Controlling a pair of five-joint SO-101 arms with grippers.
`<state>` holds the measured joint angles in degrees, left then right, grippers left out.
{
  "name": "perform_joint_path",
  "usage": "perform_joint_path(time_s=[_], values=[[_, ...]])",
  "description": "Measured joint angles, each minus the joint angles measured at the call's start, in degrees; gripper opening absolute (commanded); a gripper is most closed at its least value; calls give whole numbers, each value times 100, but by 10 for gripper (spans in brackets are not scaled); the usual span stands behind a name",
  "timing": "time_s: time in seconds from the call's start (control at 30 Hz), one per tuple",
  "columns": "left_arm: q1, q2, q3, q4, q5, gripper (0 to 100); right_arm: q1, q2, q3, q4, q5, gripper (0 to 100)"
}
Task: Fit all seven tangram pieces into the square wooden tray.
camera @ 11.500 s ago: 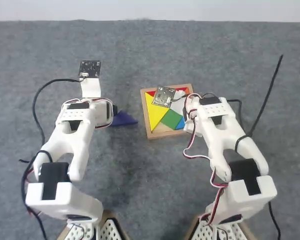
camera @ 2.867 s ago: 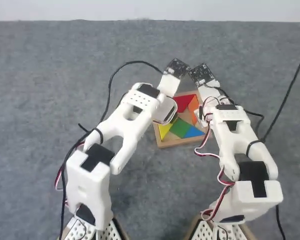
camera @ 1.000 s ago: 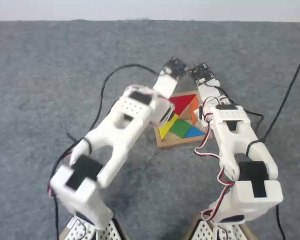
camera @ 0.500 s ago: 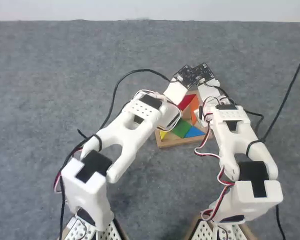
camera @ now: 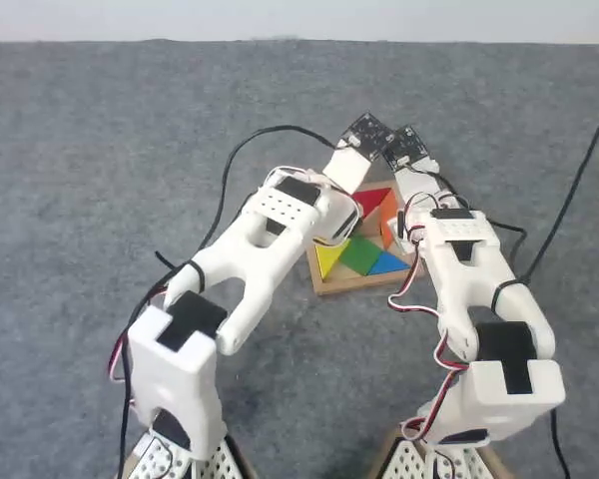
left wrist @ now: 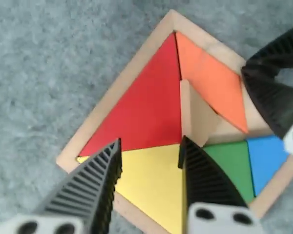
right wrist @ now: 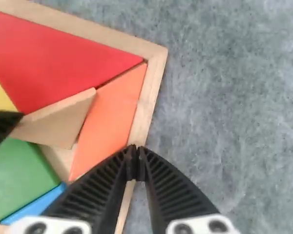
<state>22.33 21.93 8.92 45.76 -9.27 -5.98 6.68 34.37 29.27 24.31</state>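
Plainly we are near the end: the tray point(left wrist: 120, 88) sits on the grey tabletop point(camera: 100, 150) between the two arms, and in it a red piece point(left wrist: 141, 107), an orange piece point(left wrist: 210, 78), a yellow piece point(left wrist: 151, 180), a green piece point(left wrist: 232, 158) and a blue piece point(left wrist: 268, 156) lie flat. The tan triangle point(left wrist: 195, 117) is the trouble: it sits mid-tray against red and orange and looks tipped up on one edge, with bare tray floor beside it, so we judge it not yet seated. Our left gripper point(left wrist: 150, 141) hangs empty, jaws spread over the red-yellow seam, just beside that triangle. Our right gripper point(right wrist: 136, 148) is clenched on nothing, its tips above the rim next to the orange piece; whether it touches we cannot tell. To do this well we would press the raised edge down gently with one finger, sliding the triangle toward the bare floor rather than pinching it, and keep the tray from skating.
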Motion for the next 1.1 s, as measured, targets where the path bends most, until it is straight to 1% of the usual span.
perform_joint_path(time_s=[0.23,0.37,0.43,0.53,0.7,0.93,1.1], values=[[-18,422,-527,0,9,181,0,0,0,0,0,8],[149,413,-607,413,18,181,0,0,0,0,0,8],[176,378,-554,492,18,181,0,0,0,0,9,8],[158,79,-202,492,18,181,0,0,0,0,9,8],[158,-281,536,273,26,181,0,0,0,0,9,8],[185,-853,905,246,9,181,0,0,-9,0,9,8],[554,-1644,1582,211,9,181,0,0,-9,0,9,8]])
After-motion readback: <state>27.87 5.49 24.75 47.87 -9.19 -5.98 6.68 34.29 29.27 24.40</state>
